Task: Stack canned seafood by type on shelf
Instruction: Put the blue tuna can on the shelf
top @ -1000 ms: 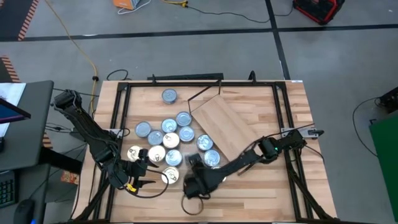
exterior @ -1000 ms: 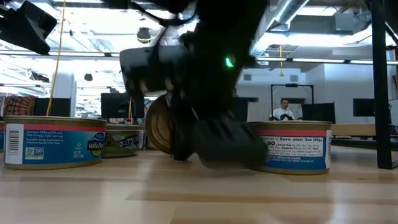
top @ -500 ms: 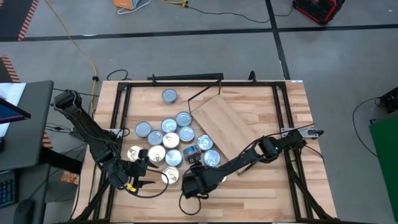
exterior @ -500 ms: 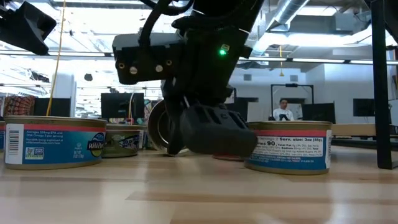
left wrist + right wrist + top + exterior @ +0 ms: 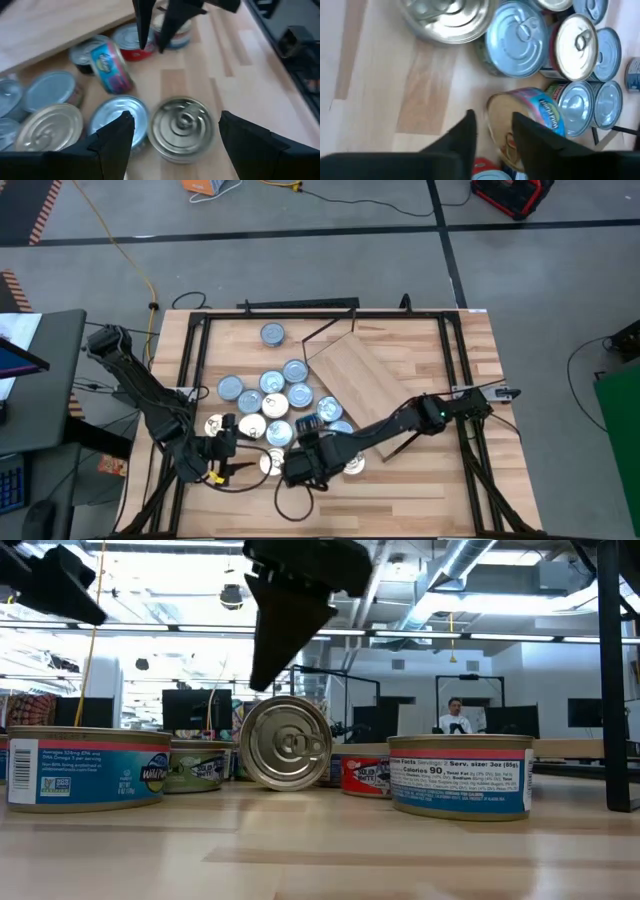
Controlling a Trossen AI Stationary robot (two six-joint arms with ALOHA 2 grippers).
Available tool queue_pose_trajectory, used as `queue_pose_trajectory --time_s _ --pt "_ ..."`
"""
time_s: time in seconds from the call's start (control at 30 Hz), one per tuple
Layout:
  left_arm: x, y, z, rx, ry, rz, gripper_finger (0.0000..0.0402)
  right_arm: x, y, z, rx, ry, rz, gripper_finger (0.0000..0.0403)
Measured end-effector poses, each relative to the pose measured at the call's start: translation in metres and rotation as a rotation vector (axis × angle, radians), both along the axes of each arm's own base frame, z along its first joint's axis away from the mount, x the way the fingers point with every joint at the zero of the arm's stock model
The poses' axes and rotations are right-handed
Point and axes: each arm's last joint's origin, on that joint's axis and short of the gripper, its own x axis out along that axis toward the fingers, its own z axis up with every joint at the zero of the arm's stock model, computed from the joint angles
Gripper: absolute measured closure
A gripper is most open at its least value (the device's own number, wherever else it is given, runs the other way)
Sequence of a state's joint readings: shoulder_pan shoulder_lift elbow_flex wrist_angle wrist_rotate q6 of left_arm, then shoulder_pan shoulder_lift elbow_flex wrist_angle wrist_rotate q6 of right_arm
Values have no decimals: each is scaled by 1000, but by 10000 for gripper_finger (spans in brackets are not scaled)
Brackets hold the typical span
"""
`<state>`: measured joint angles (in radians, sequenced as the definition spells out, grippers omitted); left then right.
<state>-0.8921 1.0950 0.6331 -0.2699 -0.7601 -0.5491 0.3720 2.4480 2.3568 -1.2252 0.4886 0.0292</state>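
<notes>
left arm: came in from the table's left edge, bent down toward the near-left part of the table
left gripper: well above the near-left of the tin cluster, fingers spread wide, holding nothing; a silver-lidded tin lay flat between and just ahead of them
tins: about a dozen flat round cans bunched left of centre on the table, most lying lid-up with silver tops
lone tin: sat apart at the far side, well clear of the bunch
tin on edge: stood on its rim, lid with pull-ring facing the low camera; pink-and-blue label showed in the wrist views
right gripper: at the near edge of the cluster, just beside the on-edge tin, fingers parted, nothing pinched; seen from table level it hung above the tin, not touching
blue-labelled tins: one at the near left, one at the near right; a red-labelled tin between, farther back
shelf: light-wood board, lay flat and skewed right of the cluster, no tins on it; the nearest tins sat just beside its left edge
right arm: reached from the right edge across the shelf's near corner to the cluster
background: a person seated far off in the room behind
</notes>
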Motion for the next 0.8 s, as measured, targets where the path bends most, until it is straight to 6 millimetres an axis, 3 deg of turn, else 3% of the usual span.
queue_pose_trajectory --time_s 0.17,0.3,0.57,0.8 --pt "4 -5 -5 56 -6 -30 123 3 -18 10 44 2 -26 134" --pt "10 -3 -10 105 -67 -78 123 4 -31 13 45 10 -40 97" --pt "24 26 -12 118 -61 -173 123 5 -57 15 169 105 -35 100" --pt "21 54 2 156 -120 -214 123 10 -85 18 199 129 12 107"
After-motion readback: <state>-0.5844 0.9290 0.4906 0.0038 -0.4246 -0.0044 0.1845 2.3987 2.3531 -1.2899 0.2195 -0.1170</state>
